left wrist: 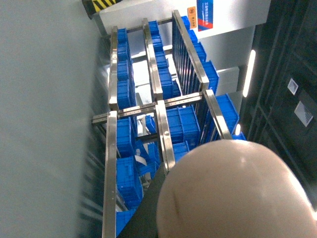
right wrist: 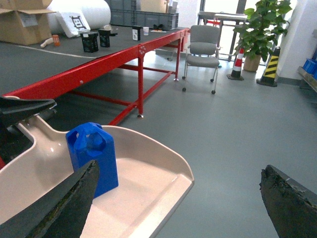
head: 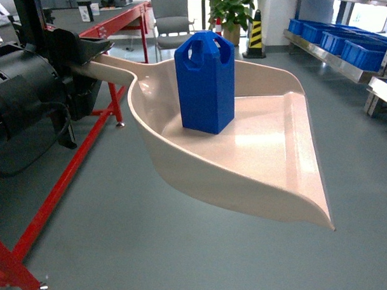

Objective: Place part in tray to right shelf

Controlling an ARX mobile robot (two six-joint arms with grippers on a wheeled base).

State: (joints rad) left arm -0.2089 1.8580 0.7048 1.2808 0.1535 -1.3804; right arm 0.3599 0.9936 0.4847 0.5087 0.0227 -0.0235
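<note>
The blue part [head: 205,87] stands upright at the back of the cream tray [head: 264,155], which hangs above the grey floor. My left gripper [head: 88,52] is shut on the tray's long handle at the upper left. In the left wrist view the rounded beige tray [left wrist: 237,193] fills the lower right and hides the jaws. The right gripper [right wrist: 181,168] is open, with nothing between its fingers. It sits just right of the tray [right wrist: 148,183] and the part [right wrist: 94,153]. It is out of the head view. The right shelf [head: 330,54] stands at the far right.
Blue crates [head: 349,44] fill the steel shelf, whose rails [left wrist: 161,89] also show in the left wrist view. A red-framed table [head: 73,168] runs along the left. A grey chair [right wrist: 203,44], a potted plant [right wrist: 260,25] and a striped cone [right wrist: 271,67] stand at the back.
</note>
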